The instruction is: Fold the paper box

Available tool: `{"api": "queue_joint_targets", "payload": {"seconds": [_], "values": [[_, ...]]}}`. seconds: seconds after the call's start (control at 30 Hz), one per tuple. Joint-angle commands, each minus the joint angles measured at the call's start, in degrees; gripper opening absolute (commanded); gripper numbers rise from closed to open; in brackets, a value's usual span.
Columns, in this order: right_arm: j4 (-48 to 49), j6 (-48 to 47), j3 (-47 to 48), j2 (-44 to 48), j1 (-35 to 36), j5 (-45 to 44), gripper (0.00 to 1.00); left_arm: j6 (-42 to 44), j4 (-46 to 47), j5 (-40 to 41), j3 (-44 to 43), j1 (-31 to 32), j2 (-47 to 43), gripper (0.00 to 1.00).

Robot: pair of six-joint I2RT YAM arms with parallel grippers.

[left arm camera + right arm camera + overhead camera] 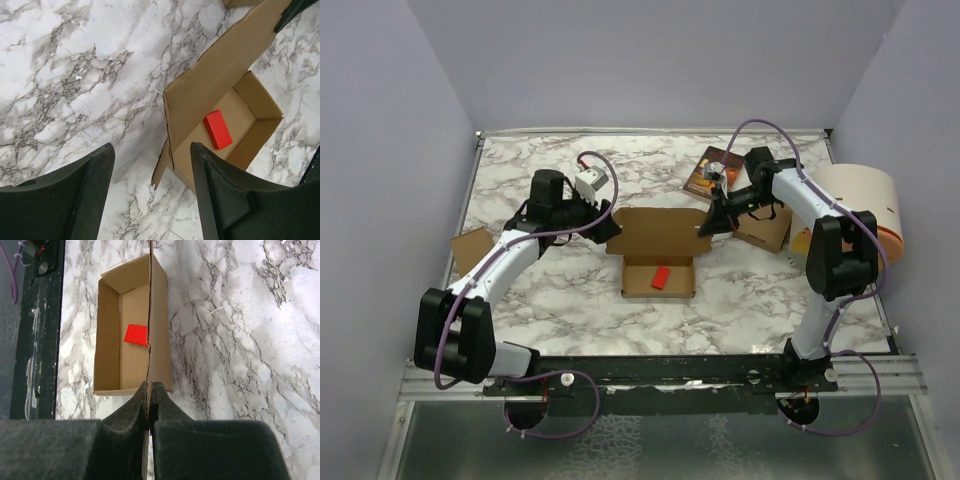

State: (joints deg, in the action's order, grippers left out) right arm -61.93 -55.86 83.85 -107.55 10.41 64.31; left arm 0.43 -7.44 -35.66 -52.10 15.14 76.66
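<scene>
While right jaws pinch the paper box (658, 232) lid, left jaws wide, empty

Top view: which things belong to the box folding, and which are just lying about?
Job: paper box, red block inside; right hand pinching its lid; left hand, open.
Lying about: printed booklet, white drum, cardboard scrap at left, cardboard piece at right.

Overhead from behind, close downward wrist views, sharing paper box (655, 232)

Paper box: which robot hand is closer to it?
Right. The right gripper pinches the lid edge of the paper box; the left gripper hovers open beside the lid, not gripping it.
</scene>
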Motion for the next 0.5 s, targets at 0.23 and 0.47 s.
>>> {"api": "queue_joint_targets", "payload": {"seconds": [0.23,0.47], "values": [[-1.1,-1.3,1.5,0.4,0.2,1.2,0.01,3.5,-2.5,-7.7,-3.1,0.3,7.7,0.32],[-1.2,-1.3,1.5,0.7,0.2,1.1,0.01,2.1,-1.8,-8.5,-2.7,0.8,8.0,0.17]]}}
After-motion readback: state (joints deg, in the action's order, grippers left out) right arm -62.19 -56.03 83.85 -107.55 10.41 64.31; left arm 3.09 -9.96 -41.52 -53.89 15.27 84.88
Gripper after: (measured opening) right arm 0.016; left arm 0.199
